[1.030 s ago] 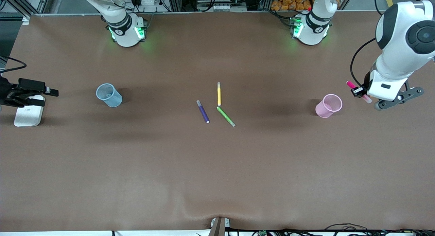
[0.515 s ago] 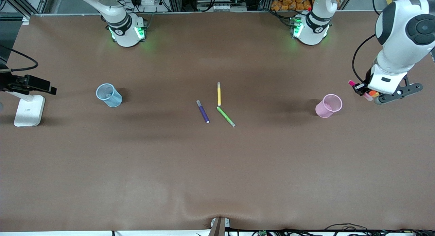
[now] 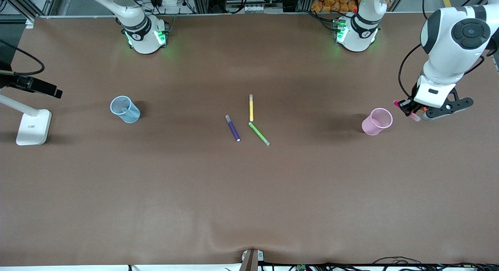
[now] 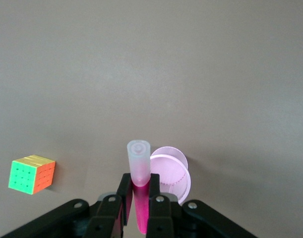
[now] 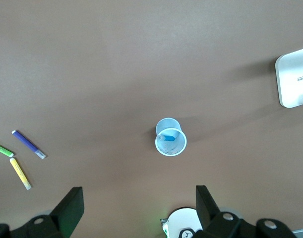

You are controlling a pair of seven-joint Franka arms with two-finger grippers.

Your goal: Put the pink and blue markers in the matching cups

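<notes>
The counter (image 3: 249, 193) is a wide brown sheet, with cables and metal framing along the edge where my bases stand. My left tool (image 4: 139, 198) hangs over the left arm's end of the counter, just beside the pink cup (image 3: 377, 121), its fingers clamped on the pink marker (image 4: 139, 168). My right tool (image 5: 139, 208) is high over the counter at the right arm's end, fingers spread wide. The blue cup (image 5: 170, 137) stands upright there with the blue marker (image 5: 167, 136) inside. A white lamp base (image 3: 33, 126) sits near it.
</notes>
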